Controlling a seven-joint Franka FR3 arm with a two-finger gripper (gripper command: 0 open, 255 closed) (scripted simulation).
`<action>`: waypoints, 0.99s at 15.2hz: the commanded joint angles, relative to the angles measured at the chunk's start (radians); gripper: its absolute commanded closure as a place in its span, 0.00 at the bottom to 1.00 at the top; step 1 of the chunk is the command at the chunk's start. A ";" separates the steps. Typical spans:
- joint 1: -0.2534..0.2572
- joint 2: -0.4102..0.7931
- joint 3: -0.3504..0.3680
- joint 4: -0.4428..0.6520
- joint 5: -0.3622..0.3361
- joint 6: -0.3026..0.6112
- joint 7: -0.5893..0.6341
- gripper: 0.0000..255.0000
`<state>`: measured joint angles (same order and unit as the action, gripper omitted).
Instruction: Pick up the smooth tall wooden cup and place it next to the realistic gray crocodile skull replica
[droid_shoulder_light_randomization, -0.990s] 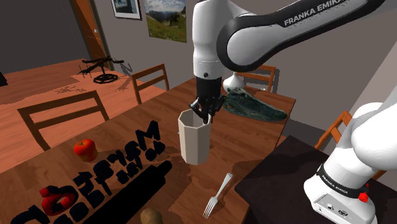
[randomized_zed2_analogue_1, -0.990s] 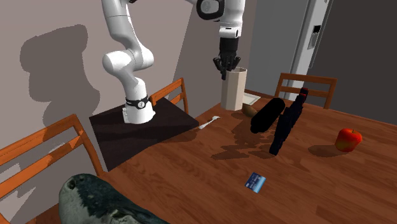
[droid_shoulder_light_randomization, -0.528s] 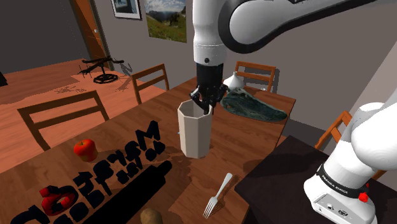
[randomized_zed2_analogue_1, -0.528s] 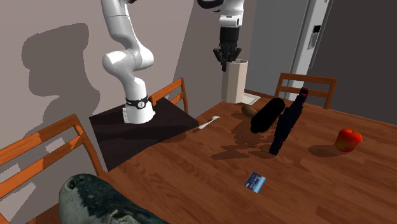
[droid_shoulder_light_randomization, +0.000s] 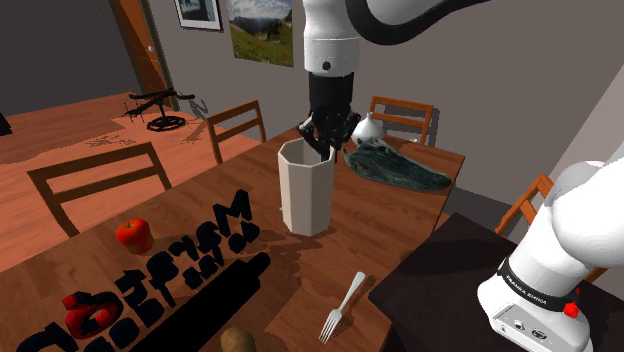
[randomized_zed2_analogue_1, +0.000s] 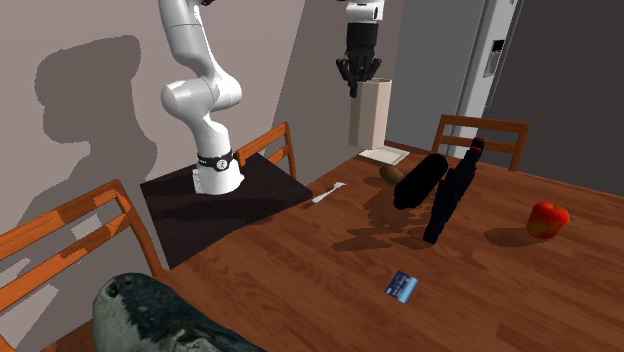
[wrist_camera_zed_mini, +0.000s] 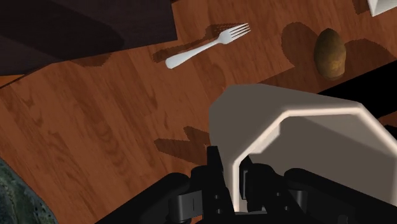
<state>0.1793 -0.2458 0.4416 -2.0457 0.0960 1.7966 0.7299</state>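
The tall pale faceted cup (droid_shoulder_light_randomization: 306, 190) hangs upright a little above the wooden table (droid_shoulder_light_randomization: 380, 215). My gripper (droid_shoulder_light_randomization: 322, 140) is shut on the cup's rim, on the side facing the grey-green crocodile skull (droid_shoulder_light_randomization: 395, 165), which lies further back on the table. In the second exterior view the cup (randomized_zed2_analogue_1: 367, 112) hangs under the gripper (randomized_zed2_analogue_1: 358, 85), and the skull (randomized_zed2_analogue_1: 150, 315) lies at the near lower left. In the wrist view the fingers (wrist_camera_zed_mini: 216, 181) clasp the cup wall (wrist_camera_zed_mini: 299, 133), one inside and one outside.
A fork (droid_shoulder_light_randomization: 342, 305), a potato (droid_shoulder_light_randomization: 237, 340), a red apple (droid_shoulder_light_randomization: 133, 235) and black shapes (droid_shoulder_light_randomization: 215, 285) lie on the near part of the table. A blue card (randomized_zed2_analogue_1: 402, 286) lies mid-table. Chairs (droid_shoulder_light_randomization: 238, 125) ring it. The dark stand (droid_shoulder_light_randomization: 450, 290) is at lower right.
The gripper has risen with the cup clasped in it; the cup has come off the table and moved slightly toward the shoulder view's top.
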 joint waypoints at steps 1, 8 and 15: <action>-0.001 -0.001 -0.002 0.027 -0.001 -0.027 0.000 1.00; -0.054 -0.053 -0.106 -0.027 -0.012 -0.030 -0.156 1.00; -0.120 -0.062 -0.221 -0.046 -0.047 -0.026 -0.326 1.00</action>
<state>0.0679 -0.3079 0.2364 -2.0938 0.0545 1.7725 0.4279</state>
